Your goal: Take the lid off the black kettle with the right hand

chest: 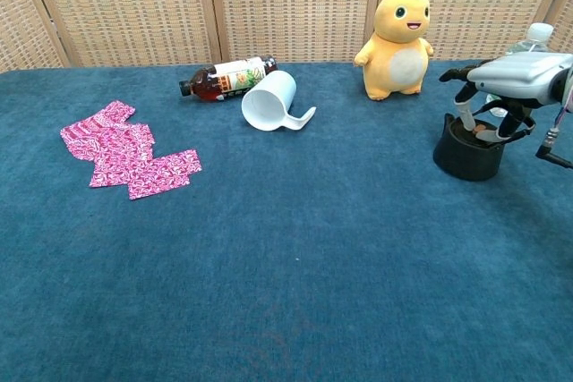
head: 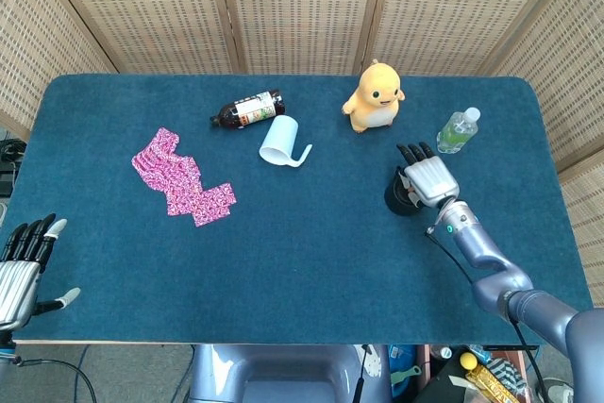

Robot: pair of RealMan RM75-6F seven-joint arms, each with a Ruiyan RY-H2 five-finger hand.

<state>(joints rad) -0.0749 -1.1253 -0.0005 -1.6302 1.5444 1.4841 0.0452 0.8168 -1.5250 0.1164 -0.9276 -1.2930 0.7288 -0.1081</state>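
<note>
The right hand (chest: 515,78) hangs directly over the kettle (chest: 467,151), fingers reaching down around its lid (chest: 474,131); a firm grip can't be confirmed.

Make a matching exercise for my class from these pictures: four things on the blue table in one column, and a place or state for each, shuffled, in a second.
Things
1. white plastic mug
2. yellow plush toy
3. black kettle
4. pink patterned cloth

States
A. under the right hand
B. spread flat, far left
C. lying on its side
D. standing upright by the screen

Pairs: 1-C, 2-D, 3-A, 4-B
</note>
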